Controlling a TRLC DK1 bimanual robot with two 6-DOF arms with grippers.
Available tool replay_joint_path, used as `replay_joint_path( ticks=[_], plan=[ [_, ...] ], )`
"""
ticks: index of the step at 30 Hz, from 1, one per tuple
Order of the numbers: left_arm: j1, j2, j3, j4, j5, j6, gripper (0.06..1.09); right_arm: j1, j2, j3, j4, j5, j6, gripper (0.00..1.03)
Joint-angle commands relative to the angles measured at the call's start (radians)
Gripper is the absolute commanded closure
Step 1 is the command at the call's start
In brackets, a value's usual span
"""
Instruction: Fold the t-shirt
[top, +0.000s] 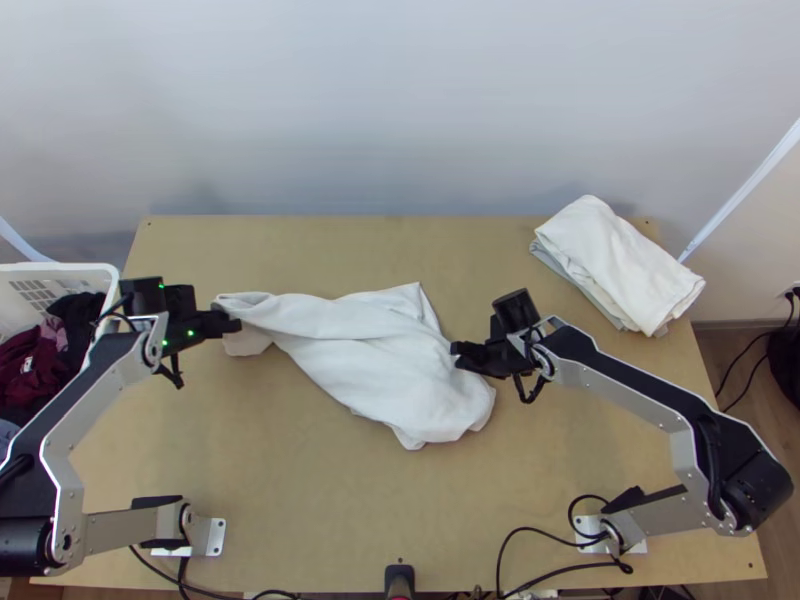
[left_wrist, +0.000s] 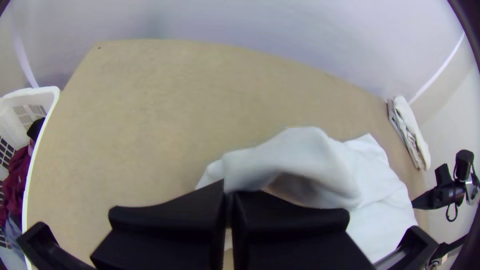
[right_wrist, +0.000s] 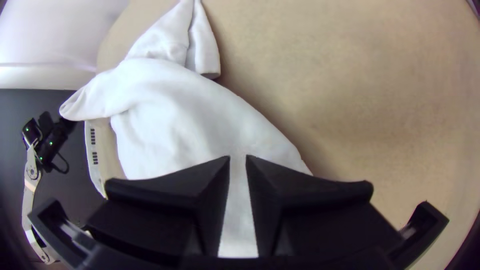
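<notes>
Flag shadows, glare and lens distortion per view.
Top view: diffuse light, faint shadows on the wall; left wrist view: far edge of the table bows, right corners dark; right wrist view: soft shadow beside the t-shirt, no hard glare.

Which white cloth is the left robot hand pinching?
The bunched white t-shirt, one end in the left black two-fingered gripper; the folded white cloth lies far right on the wooden table.

White bunched cloth t-shirt (top: 380, 350), tan rectangular wooden worktop (top: 270, 490)

The folded cloth pile (top: 610, 255) is white and pale grey; the slotted plastic basket (top: 60, 267) white, its crumpled fabrics (top: 30, 365) maroon and black; the flat left pincer (top: 232, 322) and right pincer (top: 460, 352) black.
</notes>
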Motion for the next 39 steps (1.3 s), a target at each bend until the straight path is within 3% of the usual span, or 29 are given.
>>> replay_joint_path(
  ticks=[1, 6, 9, 10, 11, 12, 13, 20, 23, 28, 29, 31, 33, 34, 39],
  plan=[
    [0.030, -0.052, 0.078, -0.018, 0.007, -0.011, 1.05, -0.020, -0.051, 0.027, -0.029, -0.006, 0.076, 1.00],
    [0.075, -0.081, 0.208, -0.053, -0.006, -0.018, 1.05, -0.084, -0.087, 0.074, -0.029, -0.006, 0.093, 1.00],
    [0.086, -0.081, 0.254, -0.086, -0.006, -0.014, 1.05, -0.103, -0.085, 0.103, -0.025, -0.003, 0.030, 0.96],
    [0.089, -0.083, 0.256, -0.086, -0.006, -0.009, 1.05, -0.103, -0.087, 0.105, -0.028, -0.003, 0.020, 0.73],
    [0.092, -0.083, 0.256, -0.090, -0.006, -0.008, 1.05, -0.103, -0.085, 0.105, -0.041, -0.003, 0.018, 0.38],
    [0.095, -0.083, 0.254, -0.093, -0.006, -0.008, 1.05, -0.100, -0.084, 0.108, -0.055, -0.003, 0.001, 0.15],
    [0.096, -0.083, 0.248, -0.095, -0.006, -0.008, 1.05, -0.094, -0.081, 0.106, -0.064, -0.003, -0.020, 0.10],
    [0.095, -0.092, 0.215, -0.090, -0.006, -0.005, 1.05, -0.051, -0.001, 0.089, -0.175, -0.007, -0.033, 0.11],
    [0.092, -0.090, 0.216, -0.087, -0.006, -0.005, 1.05, -0.026, 0.024, 0.070, -0.179, -0.007, -0.036, 0.19],
    [0.092, -0.083, 0.222, -0.082, -0.006, -0.003, 1.05, 0.023, 0.076, 0.065, -0.183, -0.009, -0.036, 0.19],
    [0.092, -0.083, 0.222, -0.082, -0.006, -0.003, 1.05, 0.028, 0.087, 0.065, -0.183, -0.009, -0.036, 0.22],
    [0.093, -0.083, 0.222, -0.082, -0.006, -0.003, 1.05, 0.031, 0.093, 0.062, -0.184, -0.009, -0.034, 0.52],
    [0.093, -0.083, 0.221, -0.082, -0.006, -0.003, 1.05, 0.028, 0.093, 0.065, -0.173, -0.010, -0.031, 0.90],
    [0.095, -0.083, 0.221, -0.082, -0.007, -0.003, 1.05, 0.026, 0.091, 0.070, -0.164, -0.009, -0.031, 1.00],
    [0.109, -0.089, 0.261, -0.079, -0.006, -0.012, 1.05, 0.002, 0.001, 0.119, -0.138, -0.004, -0.030, 1.00]
  ],
)
